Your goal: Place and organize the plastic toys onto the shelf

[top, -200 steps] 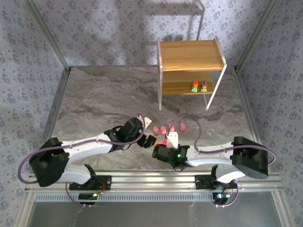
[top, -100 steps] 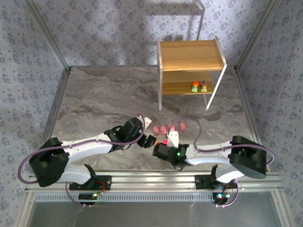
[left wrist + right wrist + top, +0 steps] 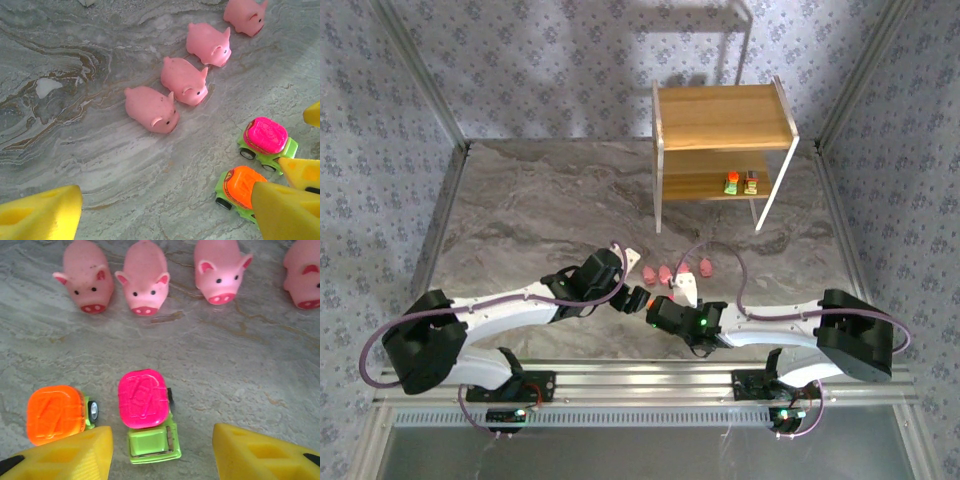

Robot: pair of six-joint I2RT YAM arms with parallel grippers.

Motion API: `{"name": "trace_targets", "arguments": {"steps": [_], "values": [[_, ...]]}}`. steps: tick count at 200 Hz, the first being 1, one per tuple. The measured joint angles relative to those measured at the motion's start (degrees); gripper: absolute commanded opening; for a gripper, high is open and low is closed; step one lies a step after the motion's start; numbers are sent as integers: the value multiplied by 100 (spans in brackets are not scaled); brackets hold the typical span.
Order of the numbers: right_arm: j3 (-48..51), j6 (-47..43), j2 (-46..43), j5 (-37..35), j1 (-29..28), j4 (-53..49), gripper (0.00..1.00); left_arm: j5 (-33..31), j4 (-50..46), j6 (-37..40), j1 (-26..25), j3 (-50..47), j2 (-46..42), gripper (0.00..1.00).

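Note:
Four pink pigs (image 3: 145, 282) stand in a row on the marble table, snouts towards my right wrist camera; from above the row (image 3: 665, 271) lies just beyond both grippers. A pink-topped toy car (image 3: 143, 399) with a green base sits between the yellow fingers (image 3: 260, 455) of my right gripper (image 3: 162, 455), which is open with gaps on both sides. An orange-topped car (image 3: 240, 186) stands beside it, partly behind the right finger (image 3: 285, 212) of my open left gripper (image 3: 165, 220). Two blocky toys (image 3: 741, 183) stand on the lower board of the shelf (image 3: 723, 118).
A patterned wall rises behind the shelf. Metal rails (image 3: 440, 200) edge the table on both sides. Bare marble (image 3: 540, 210) stretches to the left of the shelf. Both arms meet near the front middle, grippers close together.
My right gripper has crept slightly right, over the pink-topped car. The left arm and the toys have stayed put.

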State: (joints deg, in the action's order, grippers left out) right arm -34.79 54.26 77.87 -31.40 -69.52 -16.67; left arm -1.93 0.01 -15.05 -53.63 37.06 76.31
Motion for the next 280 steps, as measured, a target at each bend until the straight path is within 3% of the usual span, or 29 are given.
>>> {"name": "trace_targets", "arguments": {"steps": [75, 280], "values": [[380, -442, 28, 129, 2, 610, 48, 17, 0, 0, 0, 2, 42, 87], [507, -529, 389, 74, -15, 1008, 44, 17, 0, 0, 0, 63, 107, 87]]}}
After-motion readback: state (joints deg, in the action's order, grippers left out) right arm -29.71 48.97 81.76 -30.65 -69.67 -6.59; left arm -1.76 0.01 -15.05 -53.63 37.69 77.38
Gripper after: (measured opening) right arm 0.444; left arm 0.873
